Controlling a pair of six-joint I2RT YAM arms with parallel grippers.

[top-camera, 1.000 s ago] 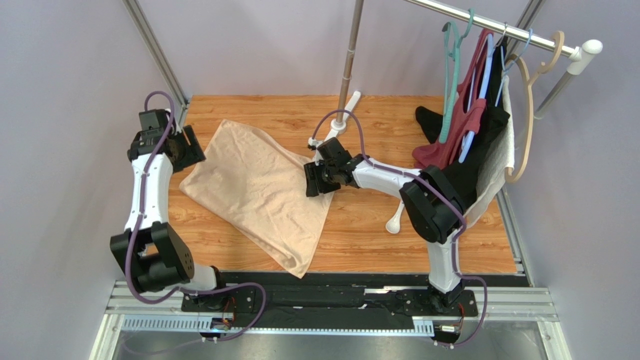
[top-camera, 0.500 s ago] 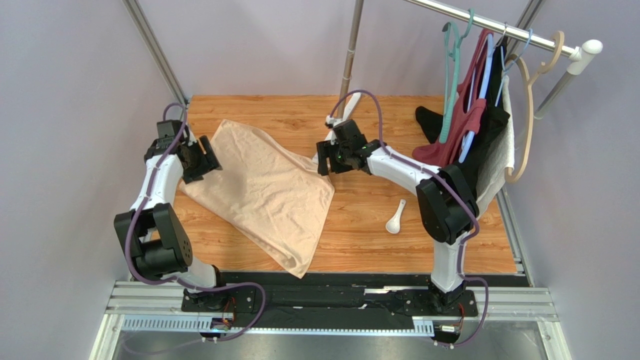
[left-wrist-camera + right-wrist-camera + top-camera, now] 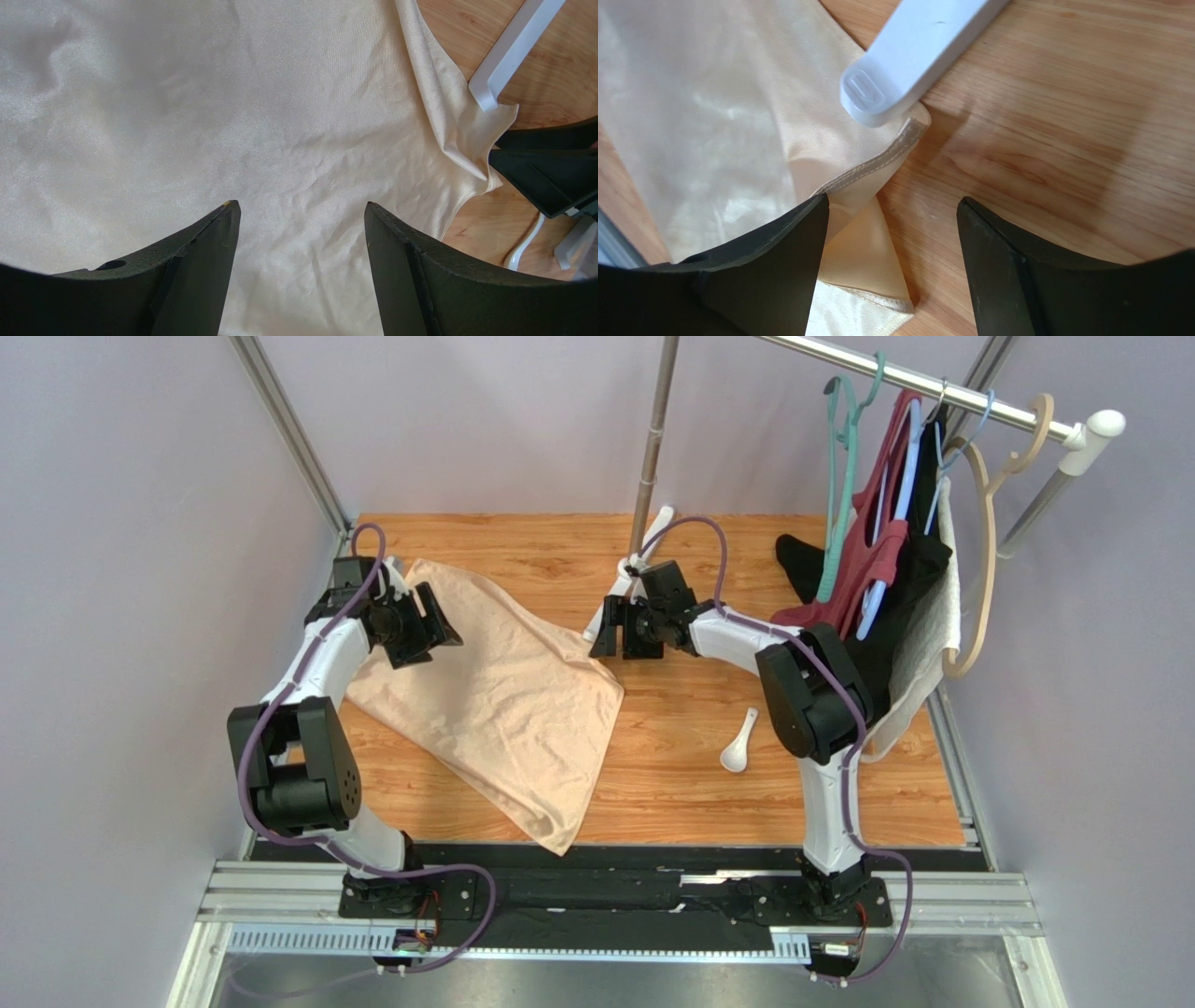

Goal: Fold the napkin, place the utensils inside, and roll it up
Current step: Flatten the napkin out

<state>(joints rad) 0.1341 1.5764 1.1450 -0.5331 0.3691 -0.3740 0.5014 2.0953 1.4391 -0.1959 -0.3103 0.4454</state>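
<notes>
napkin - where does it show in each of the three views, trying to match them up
Top external: the napkin lies spread on the left-centre of the table.
Left wrist: it fills most of the frame, with a corner at the right.
Right wrist: it covers the left side, with a hemmed corner at lower centre.
Shared landmark: the pole's white foot, beside that corner.

Plain pale lilac-grey walls [image 3: 140,546] close in on three sides under soft, even light. The table [image 3: 561,546], orange-brown wood grain, fills the middle of the frame. At top centre a metal pole [image 3: 657,420] rises above a long white foot [image 3: 655,521] on the table's far side. In the upper right a silver rail [image 3: 912,378] slants across, hung with a teal hanger [image 3: 842,462], a tan hanger [image 3: 989,518] and dark red, black and white garments [image 3: 877,581]. Along the bottom runs an aluminium frame [image 3: 281,896].
</notes>
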